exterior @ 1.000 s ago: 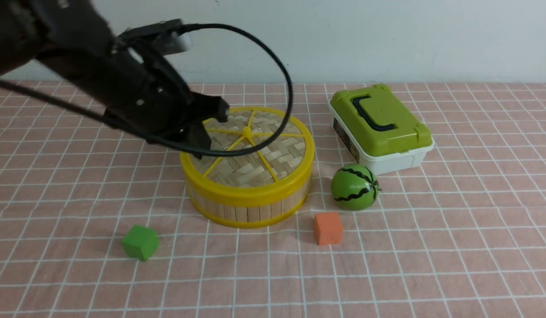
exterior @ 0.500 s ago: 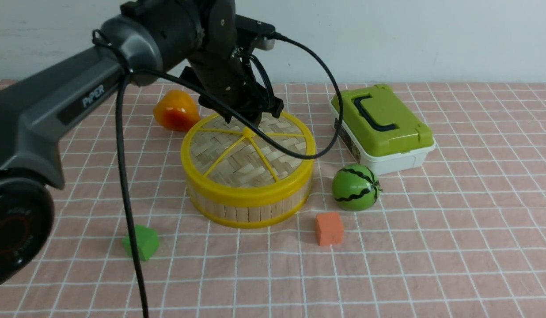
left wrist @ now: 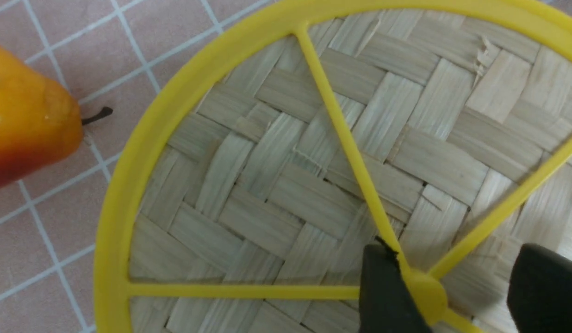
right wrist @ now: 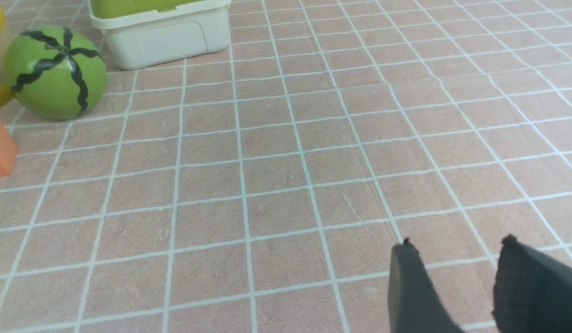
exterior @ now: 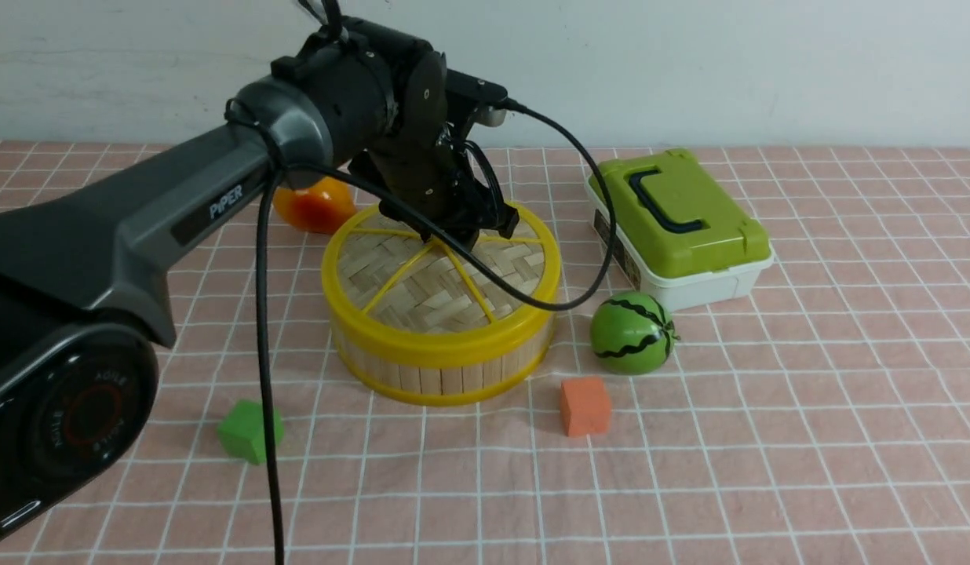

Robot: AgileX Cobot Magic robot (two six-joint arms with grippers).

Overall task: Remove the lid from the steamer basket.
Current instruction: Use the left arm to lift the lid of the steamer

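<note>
Lid seated flat on the steamer basket, yellow rim on yellow rim, and the pair stands about mid-bench on the pink gridded cloth. My left hand is reached out over it, pointing down at the centre where the spokes meet. In the left wrist view my two dark fingers stand apart on either side of the knob: one is right against the knob and the spoke beside it, while the other is clear of it with woven bamboo showing in the gap. So that hand is open and has no grip on anything.

My right hand shows only in its own wrist view. Its jaws are parted with cloth visible between them, it holds nothing, and it is well apart from the basket.

An orange-yellow pear lies just behind the basket on my left, near its rim but not touching. To my right a white box with a green lid sits near the basket, and a green striped melon ball is in front of the box. An orange cube lies near the basket's front right, and a green cube is further off at the front left.
</note>
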